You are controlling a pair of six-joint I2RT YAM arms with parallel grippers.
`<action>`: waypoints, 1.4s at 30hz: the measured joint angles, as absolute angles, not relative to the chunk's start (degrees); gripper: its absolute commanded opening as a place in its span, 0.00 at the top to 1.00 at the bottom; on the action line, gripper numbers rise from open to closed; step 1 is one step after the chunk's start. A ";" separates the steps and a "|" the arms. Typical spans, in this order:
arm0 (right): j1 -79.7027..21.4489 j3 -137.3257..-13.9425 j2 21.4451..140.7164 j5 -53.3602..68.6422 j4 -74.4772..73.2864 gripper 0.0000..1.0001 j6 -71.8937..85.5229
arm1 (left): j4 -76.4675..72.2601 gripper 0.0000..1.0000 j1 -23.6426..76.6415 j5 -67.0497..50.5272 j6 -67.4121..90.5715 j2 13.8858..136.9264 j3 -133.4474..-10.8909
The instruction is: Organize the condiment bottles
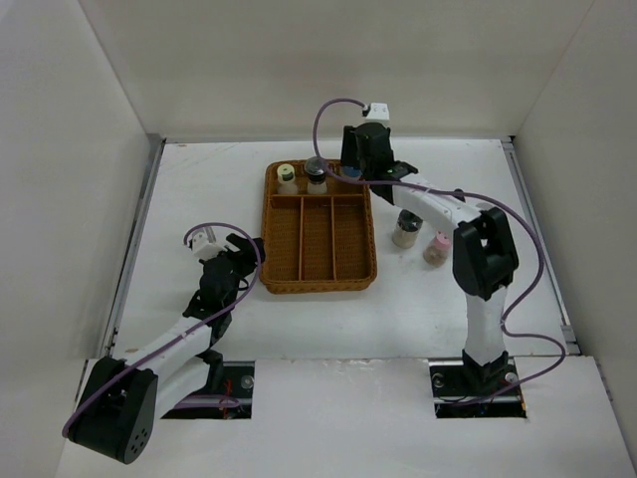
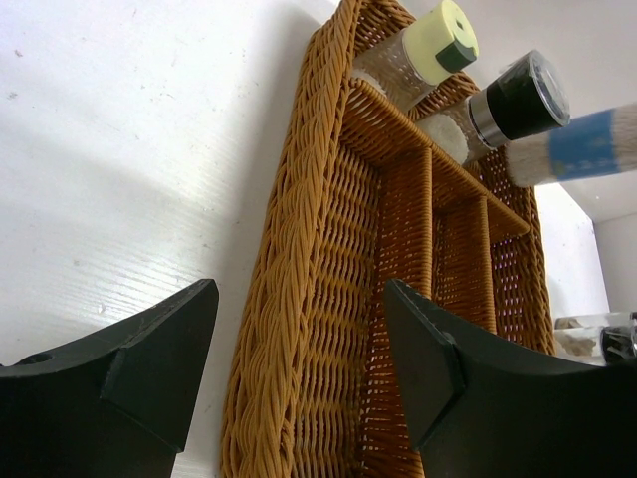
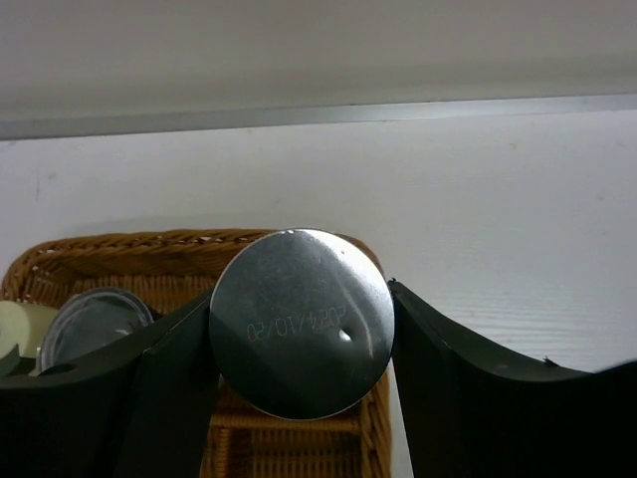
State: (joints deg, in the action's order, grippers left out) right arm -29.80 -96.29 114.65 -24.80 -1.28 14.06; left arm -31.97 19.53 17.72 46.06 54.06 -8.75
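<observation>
Right wrist: silver-ended bottle (image 3: 302, 321) in right claw (image 3: 299, 304) above wicker tray (image 3: 119, 249).

White table (image 1: 199, 209). Directly on it: brown wicker tray (image 1: 317, 285), centre, towards the far edge. Right of the tray, two jars upright, close together: pale-filled jar (image 1: 405, 234); pink-lidded jar (image 1: 437, 249), slightly nearer and further right.

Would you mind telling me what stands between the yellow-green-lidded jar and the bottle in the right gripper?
A black-lidded shaker stands between the jar and the held bottle in the tray's back compartment, clearest in the left wrist view.
</observation>
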 measured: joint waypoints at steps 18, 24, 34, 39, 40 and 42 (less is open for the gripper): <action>-31.33 -97.19 119.52 -21.74 -1.72 0.14 17.61 | -31.99 0.34 19.51 17.37 46.09 54.17 -8.75; -31.97 -91.39 111.90 -21.56 -1.61 0.14 17.87 | -31.99 0.34 19.51 17.34 46.11 54.06 -8.75; -31.81 -62.33 82.91 -28.05 3.46 0.67 20.73 | -32.08 0.34 19.57 17.28 46.30 54.17 -8.75; -30.26 -52.77 77.41 -31.22 2.74 0.30 23.14 | -32.18 0.34 19.57 17.30 46.52 54.24 -8.75; -29.80 -51.55 77.25 -31.59 2.33 0.24 23.51 | -32.23 0.34 19.57 17.30 46.52 54.24 -8.75; -29.02 -49.65 77.28 -32.01 1.45 0.18 23.88 | -32.27 0.34 19.57 17.30 46.54 54.26 -8.75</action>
State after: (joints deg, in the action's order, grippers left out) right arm -29.02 -49.65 77.28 -32.01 1.45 23.88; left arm -32.27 19.57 17.30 46.54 54.26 -8.75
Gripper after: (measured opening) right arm 0.772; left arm 0.658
